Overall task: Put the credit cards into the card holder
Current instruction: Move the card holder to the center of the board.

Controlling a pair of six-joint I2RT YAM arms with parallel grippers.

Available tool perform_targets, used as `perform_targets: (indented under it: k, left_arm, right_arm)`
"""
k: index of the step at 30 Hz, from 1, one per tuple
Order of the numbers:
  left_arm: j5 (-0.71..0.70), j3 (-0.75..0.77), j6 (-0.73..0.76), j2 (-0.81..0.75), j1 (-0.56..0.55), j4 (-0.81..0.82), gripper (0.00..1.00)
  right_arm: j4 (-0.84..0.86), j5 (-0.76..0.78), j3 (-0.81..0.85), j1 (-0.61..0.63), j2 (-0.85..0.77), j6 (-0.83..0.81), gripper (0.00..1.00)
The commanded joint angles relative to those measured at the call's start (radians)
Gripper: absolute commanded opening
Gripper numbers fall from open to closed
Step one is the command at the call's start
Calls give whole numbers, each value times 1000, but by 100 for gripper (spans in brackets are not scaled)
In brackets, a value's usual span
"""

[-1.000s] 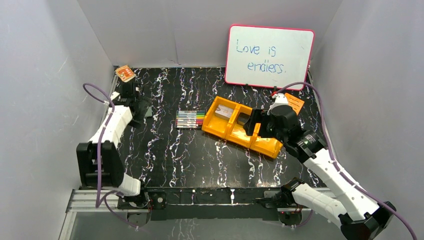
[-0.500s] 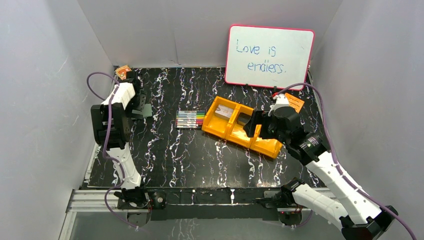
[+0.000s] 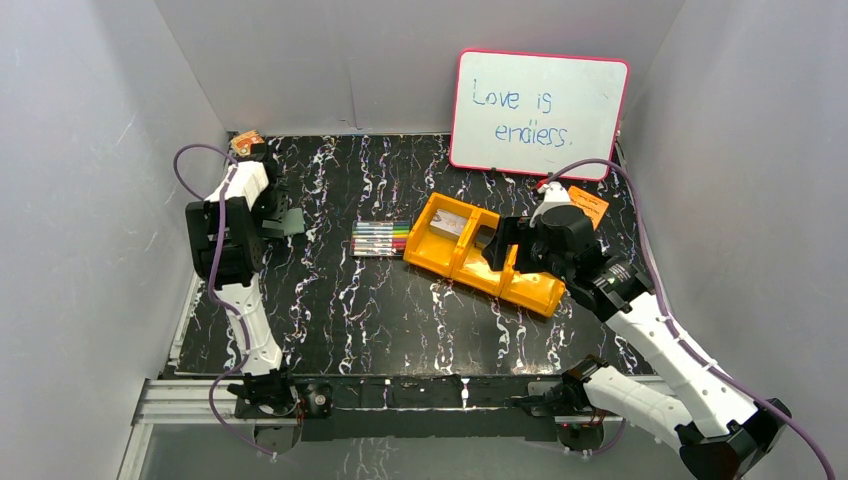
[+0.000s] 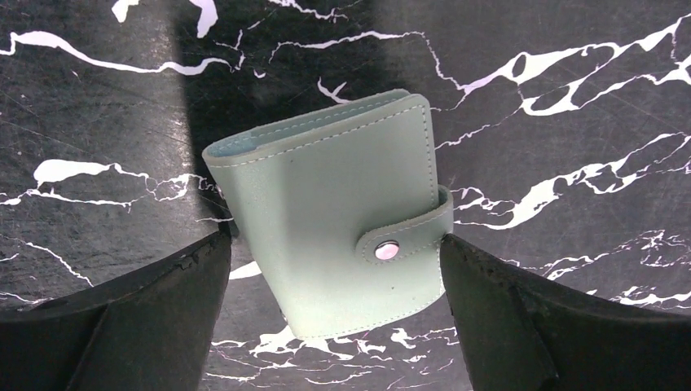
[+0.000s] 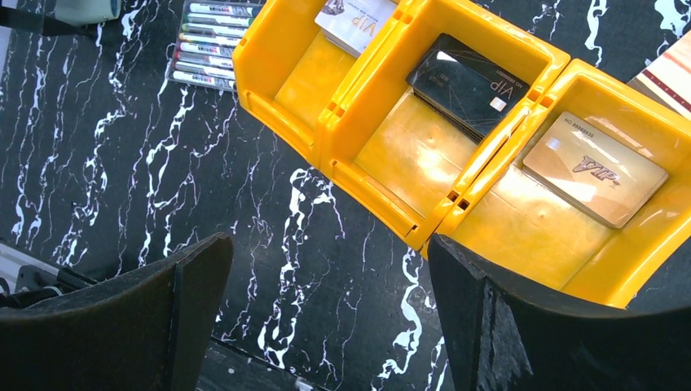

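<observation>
Black white-veined tabletop (image 4: 98, 106) carries the card holder (image 4: 334, 220), sage-green stitched leather snapped shut, lying between the spread jaws of the left gripper (image 4: 334, 244), seemingly untouched. Three stacks of credit cards (image 5: 468, 81) marked "VIP", pale, dark and tan, lie one per compartment in the glossy orange bin (image 5: 371, 186) beneath the right gripper (image 5: 326, 244), also wide and empty; a whiteboard (image 3: 540, 112) reads "Love is endless"

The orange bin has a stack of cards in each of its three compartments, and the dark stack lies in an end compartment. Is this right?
Not quite. The right wrist view shows the dark stack in the middle compartment of the orange bin; the whitish stack and the tan stack lie in the end compartments.
</observation>
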Motion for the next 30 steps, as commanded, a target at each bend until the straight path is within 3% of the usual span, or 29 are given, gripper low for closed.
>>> perform_targets:
  k: [1, 8, 14, 24, 30]
  left_arm:
    - [-17, 37, -6, 13, 8, -60, 97]
    - [-13, 4, 27, 17, 8, -60, 92]
    - [8, -96, 97, -36, 9, -18, 81]
    - [59, -386, 252, -221, -1, 67, 71]
    - [92, -590, 363, -397, -73, 116, 67]
  right_arm:
    - [40, -5, 69, 3, 3, -10, 99]
    - [44, -4, 71, 2, 12, -8, 99]
    - [49, 5, 57, 3, 4, -8, 99]
    - [43, 8, 13, 3, -40, 2, 98]
    - [17, -1, -24, 3, -77, 19, 98]
